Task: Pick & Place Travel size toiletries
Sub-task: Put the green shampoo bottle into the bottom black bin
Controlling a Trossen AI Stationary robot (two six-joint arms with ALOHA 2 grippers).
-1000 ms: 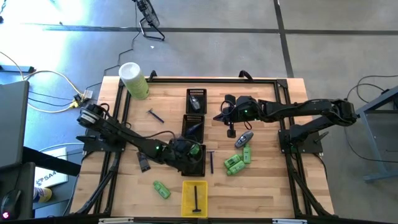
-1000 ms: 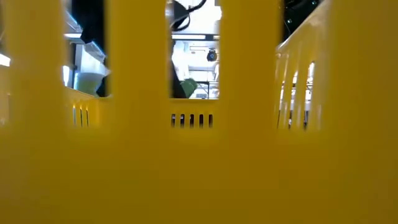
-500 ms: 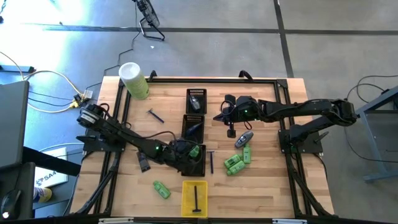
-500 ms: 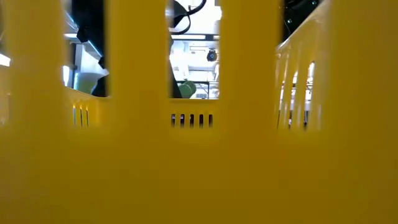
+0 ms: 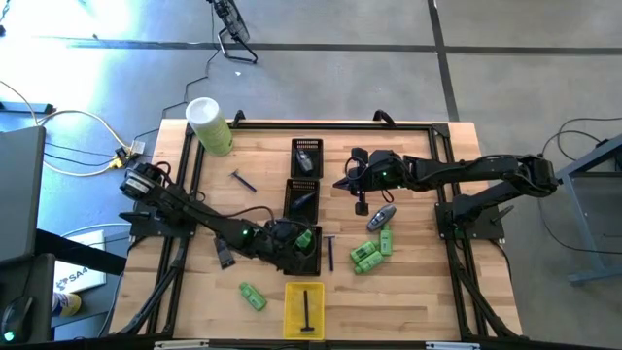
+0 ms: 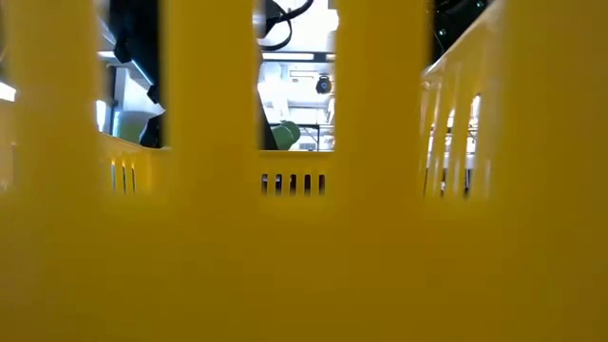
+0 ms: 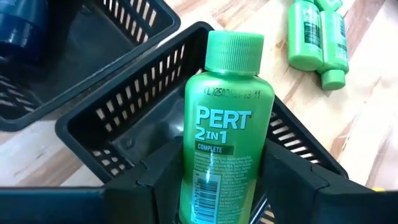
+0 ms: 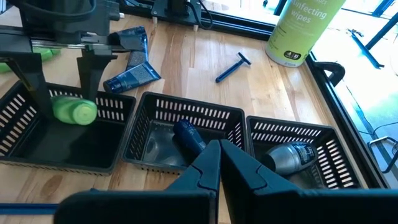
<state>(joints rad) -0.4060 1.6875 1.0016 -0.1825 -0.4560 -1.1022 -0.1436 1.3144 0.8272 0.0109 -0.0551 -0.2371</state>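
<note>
While the right gripper [image 8: 219, 163] is kept shut beside the trays, a green Pert bottle [image 7: 225, 130] is clamped level in the left gripper [image 5: 296, 238] over a black tray [image 7: 124, 118].

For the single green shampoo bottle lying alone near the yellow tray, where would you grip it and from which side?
Take the lone bright green plastic bottle across its body's narrow width, coming straight down from above. It lies flat and slanted on the wooden table, so the claw should turn square to its long axis. Bare wood on both flanks leaves the fingers room, and the yellow slotted tray stands apart.
</note>
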